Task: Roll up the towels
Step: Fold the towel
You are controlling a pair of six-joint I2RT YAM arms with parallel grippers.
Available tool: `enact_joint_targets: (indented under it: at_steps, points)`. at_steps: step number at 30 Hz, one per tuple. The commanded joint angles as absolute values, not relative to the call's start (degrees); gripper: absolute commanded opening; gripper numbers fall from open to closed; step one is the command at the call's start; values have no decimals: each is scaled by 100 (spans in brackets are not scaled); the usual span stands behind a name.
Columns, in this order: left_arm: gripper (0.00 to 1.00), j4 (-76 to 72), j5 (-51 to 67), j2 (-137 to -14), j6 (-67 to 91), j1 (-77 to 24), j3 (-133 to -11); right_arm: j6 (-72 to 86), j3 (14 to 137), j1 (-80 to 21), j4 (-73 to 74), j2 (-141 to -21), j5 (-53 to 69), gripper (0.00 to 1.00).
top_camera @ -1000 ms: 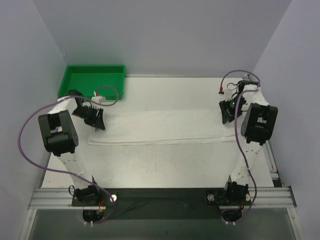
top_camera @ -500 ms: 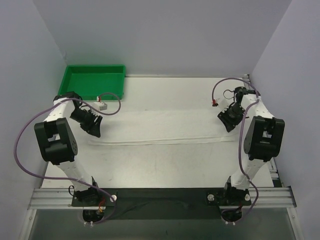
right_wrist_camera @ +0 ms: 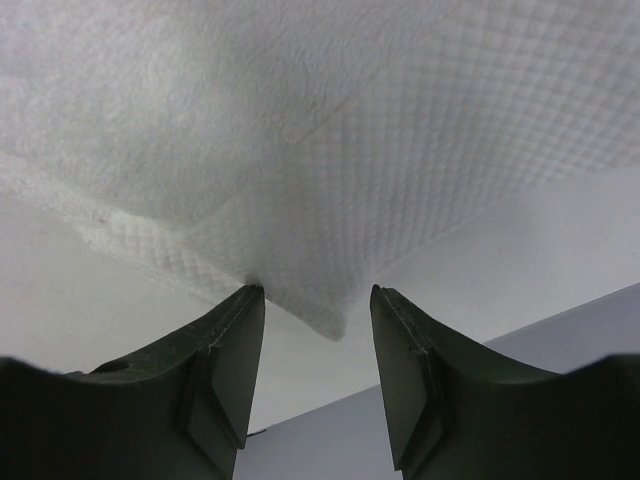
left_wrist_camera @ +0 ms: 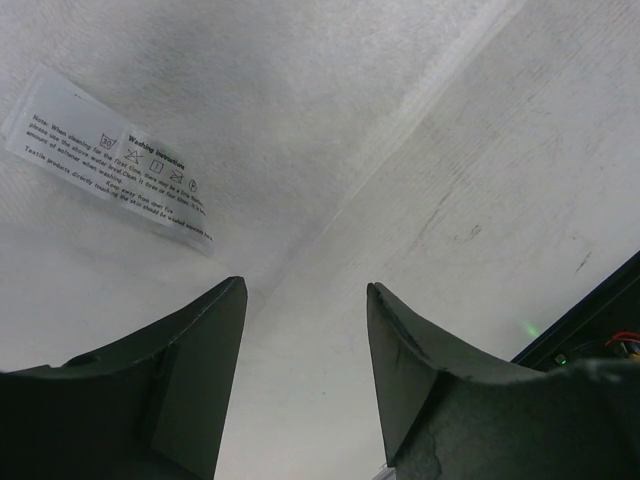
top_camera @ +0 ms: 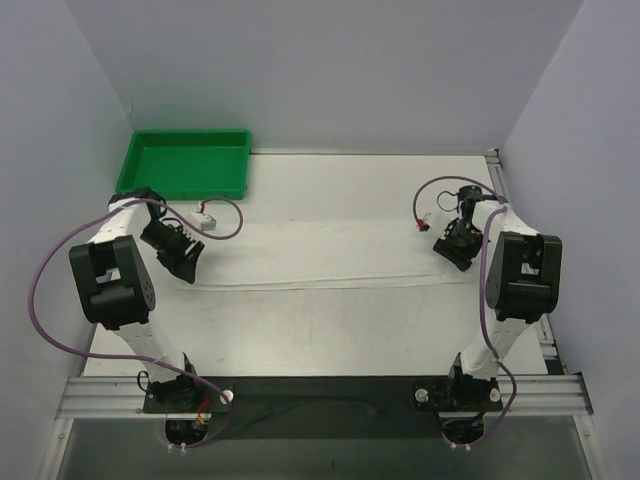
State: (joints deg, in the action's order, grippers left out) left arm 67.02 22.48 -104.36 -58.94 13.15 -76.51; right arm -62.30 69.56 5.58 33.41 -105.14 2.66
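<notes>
The white towel lies flat as a long folded band across the table. My left gripper is open at its left end. In the left wrist view the open gripper straddles the towel's near edge, with a care label lying on the cloth. My right gripper is open at the towel's right end. In the right wrist view a towel corner hangs between the open gripper's jaws, touching the left finger. Neither gripper holds cloth.
A green plastic tray stands at the back left, just behind the left arm. Grey walls close in the table on the left, back and right. A black rail runs along the near edge by the arm bases.
Both grippers have moved nearer to the towel's ends: the left one toward the near-left corner, the right one onto the right corner. The towel has barely moved.
</notes>
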Motion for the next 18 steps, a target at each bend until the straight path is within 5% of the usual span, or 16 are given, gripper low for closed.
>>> enact_joint_targets:
  at_steps: [1, 7, 18]
  points:
    - [63, 6680, 2110, -10345, -6170, 1283, -7620, -6495, 6830, 527, 3384, -10362, 18, 47]
    - [64, 6495, 1907, -10196, -6468, 1283, -7453, -6609, 6741, 475, 3384, -10389, -273, 47]
    - [53, 6092, 1494, -10266, -6680, 1257, -7216, -6495, 6978, 475, 3366, -10538, -272, 14]
